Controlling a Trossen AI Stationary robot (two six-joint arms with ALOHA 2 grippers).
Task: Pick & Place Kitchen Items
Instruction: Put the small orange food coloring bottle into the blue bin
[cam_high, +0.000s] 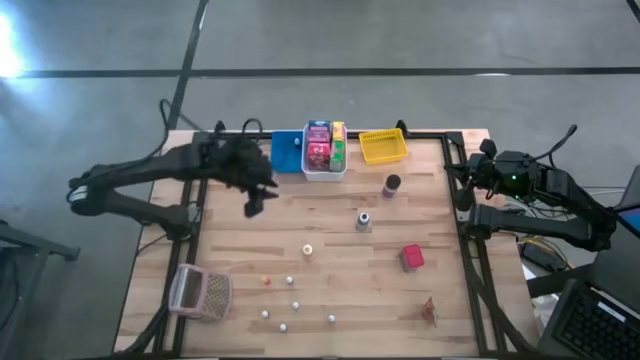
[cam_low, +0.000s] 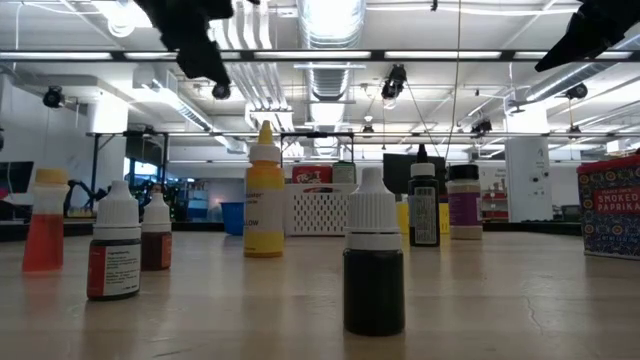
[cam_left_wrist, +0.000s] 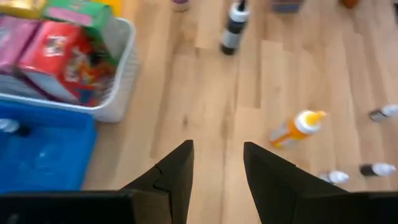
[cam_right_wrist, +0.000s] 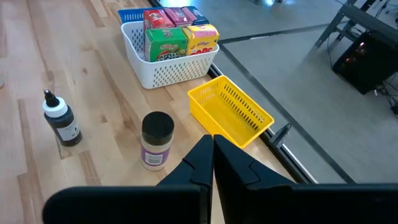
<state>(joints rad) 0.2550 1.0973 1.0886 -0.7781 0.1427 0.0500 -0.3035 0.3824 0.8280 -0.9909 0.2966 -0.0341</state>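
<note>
Several small dropper bottles stand on the near half of the table, with a yellow bottle, a dark dropper bottle, a lidded jar and a red box. Coloured boxes fill the white bin. My left gripper hangs open above bare wood, beside the blue bin. My right gripper is shut at the table's right edge, near the jar and the yellow bin.
A pinkish mesh basket lies at the near left corner. The blue bin, white bin and yellow bin line the far edge. A small reddish thing sits near the right near corner. Bare wood lies between the bins and the bottles.
</note>
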